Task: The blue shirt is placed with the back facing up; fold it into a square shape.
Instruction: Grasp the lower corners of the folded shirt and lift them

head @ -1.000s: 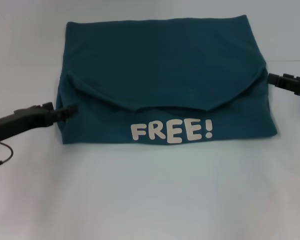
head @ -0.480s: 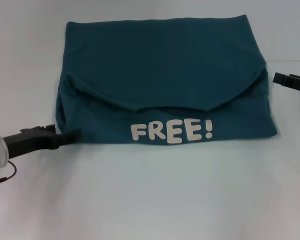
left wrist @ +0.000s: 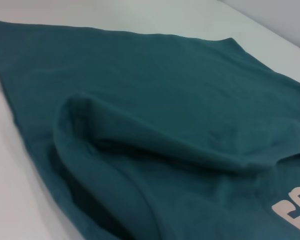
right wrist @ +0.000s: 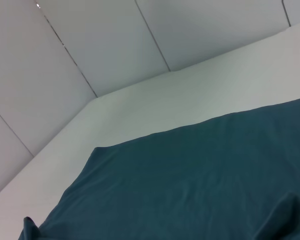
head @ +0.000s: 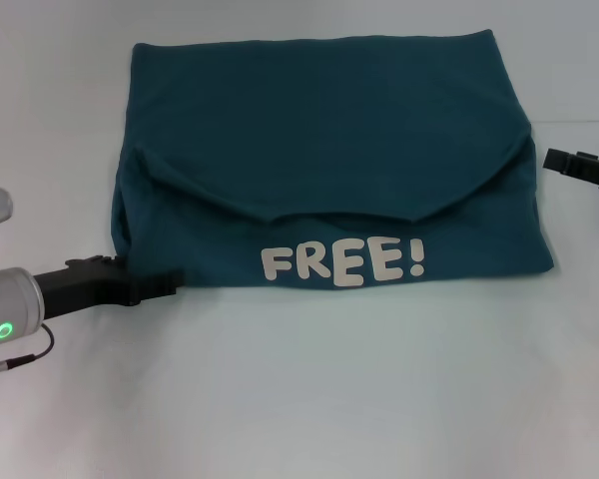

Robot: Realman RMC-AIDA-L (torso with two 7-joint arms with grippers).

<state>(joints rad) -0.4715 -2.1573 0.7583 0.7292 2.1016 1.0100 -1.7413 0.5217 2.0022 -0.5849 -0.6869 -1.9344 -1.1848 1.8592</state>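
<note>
Nearest the camera, the lower part of the head view is bare white desk (head: 309, 389). At the lower left, the left gripper (head: 170, 284) reaches in low from the frame's left edge, its dark tip at the near left corner of the blue shirt (head: 319, 150); whether its fingers are apart or together cannot be told. The shirt lies folded in the middle and upper part of the frame, a curved flap lapping toward the near edge, with the white "FREE!" lettering (head: 342, 263) showing just below that flap. At the right edge, about mid-height, the right gripper (head: 564, 162) sits just beside the shirt's right side, apart from the cloth; its fingers' state cannot be told either.
</note>
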